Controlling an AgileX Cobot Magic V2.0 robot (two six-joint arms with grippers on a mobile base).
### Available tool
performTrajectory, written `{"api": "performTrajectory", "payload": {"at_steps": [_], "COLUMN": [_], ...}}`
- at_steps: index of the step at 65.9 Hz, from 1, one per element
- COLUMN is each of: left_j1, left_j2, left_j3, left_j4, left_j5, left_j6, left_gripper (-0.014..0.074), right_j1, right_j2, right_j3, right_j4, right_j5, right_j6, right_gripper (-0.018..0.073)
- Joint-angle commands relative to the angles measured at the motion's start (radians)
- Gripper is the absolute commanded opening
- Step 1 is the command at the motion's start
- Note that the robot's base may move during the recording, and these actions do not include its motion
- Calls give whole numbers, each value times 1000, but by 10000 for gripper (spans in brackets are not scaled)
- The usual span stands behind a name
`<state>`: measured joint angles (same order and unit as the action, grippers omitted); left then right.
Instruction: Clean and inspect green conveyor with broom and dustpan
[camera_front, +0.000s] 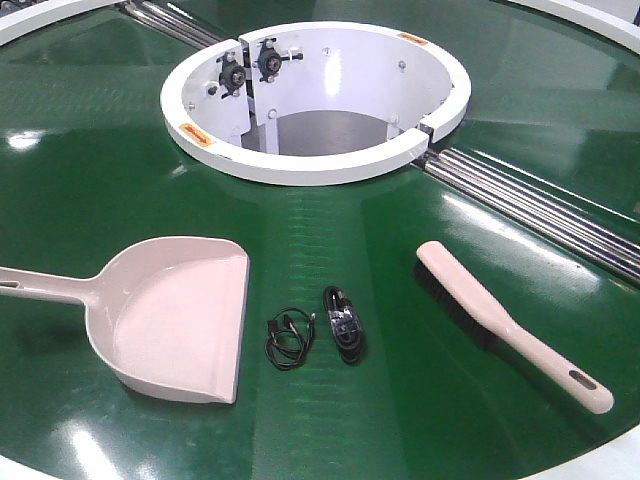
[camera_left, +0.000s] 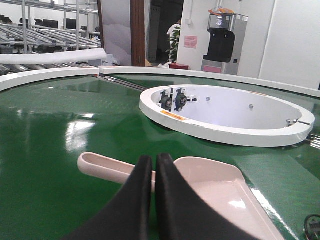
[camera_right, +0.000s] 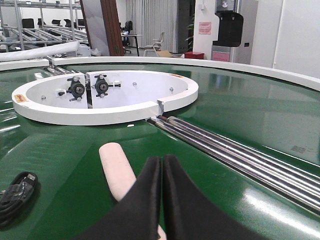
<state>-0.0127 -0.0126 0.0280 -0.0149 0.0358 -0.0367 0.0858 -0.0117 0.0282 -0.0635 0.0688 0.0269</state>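
Dustpan (camera_front: 175, 320) lies at the left of the green conveyor (camera_front: 100, 180), mouth facing the cables. The left gripper (camera_left: 154, 159) is held level, short of it, jaws pressed together on nothing. Mid-belt sit a thin cable coil (camera_front: 289, 338) and a black cable bundle (camera_front: 345, 324). At the right lies the broom (camera_front: 500, 320), with the right gripper (camera_right: 162, 160) held level short of it, likewise clenched empty. Reaching in low with the jaws closed would likely shove either handle across the glossy belt, and a hasty sweep could snag the cables or flick them toward the steel rollers (camera_front: 540, 205).
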Motion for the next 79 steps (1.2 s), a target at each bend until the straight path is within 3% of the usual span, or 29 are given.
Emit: {"api": "performTrajectory", "payload": {"at_steps": [1,7,14,27,42,57,79], "left_j1": [-1,-1,-1,-1,-1,-1,-1], "left_j2": [-14,-14,-14,22,255,446,508], "left_j3": [9,9,-10,-161,-438,-571,-567], "left_j4": [-2,0,53,15,15,15,15], "left_j5": [-78,-84,-126,-116,153,420,467], "left_j6": [-7,-3,79,81,73,58,58], "left_gripper": [-6,-6,-6,-6,-6,-6,-6], "right_j1": [-3,-3,-3,-3,-3,-3,-3], "right_j2": [-10,-10,-10,-10,-10,-10,-10], "right_j3": [2,2,2,2,2,2,2], "right_j4": [-9,-9,-9,-9,-9,-9,-9], "right_j5": [-75,-75,-75,-75,-75,-75,-75], "right_j6": [-1,-1,-1,-1,-1,-1,-1], "right_gripper": [-8,-8,-8,-8,-8,-8,-8]}}
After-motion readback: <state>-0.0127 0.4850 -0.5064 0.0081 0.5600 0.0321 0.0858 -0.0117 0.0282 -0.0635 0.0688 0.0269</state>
